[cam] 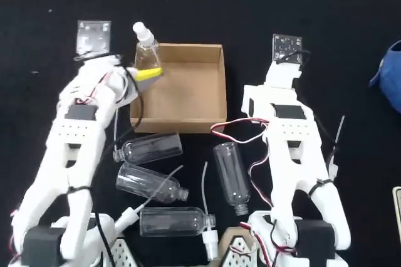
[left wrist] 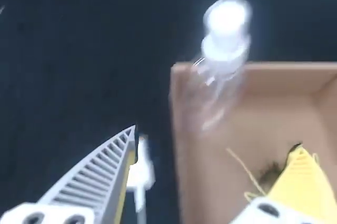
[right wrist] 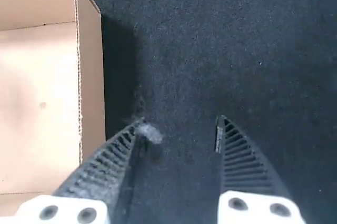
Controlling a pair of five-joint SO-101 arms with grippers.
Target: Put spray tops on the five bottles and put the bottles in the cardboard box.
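Currently, item one: clear plastic bottle with white spray top (cam: 145, 47), upright at the far-left corner of the brown cardboard box (cam: 219, 85). Left gripper (left wrist: 213, 140) is at its base, jaws apart. Right gripper (right wrist: 181, 126) is spread and empty, right of the box. We judge boxing is in hand; next, capping the four bare clear bottles (cam: 153, 148) lying nearer.

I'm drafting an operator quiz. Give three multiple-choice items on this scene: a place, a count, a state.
1. Where is the capped bottle? A at a corner of the cardboard box; B standing between the arms; C lying in front of the box.
2. How many uncapped bottles lie on the table? A two; B four; C five.
3. The right gripper is: A shut; B open; C holding a bottle.
Key: 1A, its white top rises over the box's corner; 2B, four lie before the box; 3B, bare table shows between its fingers.
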